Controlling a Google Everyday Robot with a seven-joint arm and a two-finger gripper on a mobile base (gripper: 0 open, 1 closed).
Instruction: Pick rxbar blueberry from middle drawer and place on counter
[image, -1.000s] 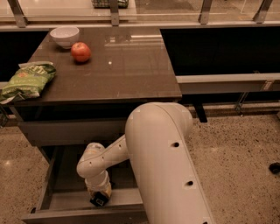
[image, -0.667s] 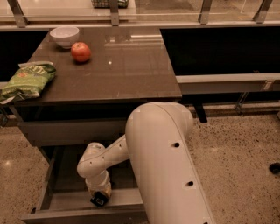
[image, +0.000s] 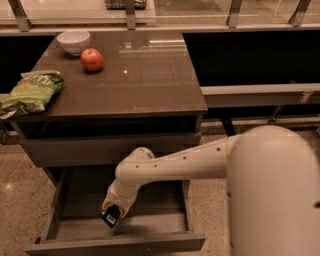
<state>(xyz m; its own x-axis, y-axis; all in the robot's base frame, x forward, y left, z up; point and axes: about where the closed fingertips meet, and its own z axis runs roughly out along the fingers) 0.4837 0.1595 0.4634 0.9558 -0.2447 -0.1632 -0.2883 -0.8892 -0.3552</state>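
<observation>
White bowl (image: 73, 41) near red apple (image: 92, 59); green chip bag (image: 31, 92) lies apart

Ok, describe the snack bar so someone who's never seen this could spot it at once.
Find the brown counter on the grey cabinet, then the open drawer below it. Over that drawer the gripper holds the snack bar in its jaws: small, flat, dark with a white barcode patch, unlike the green chip bag up top.
</observation>
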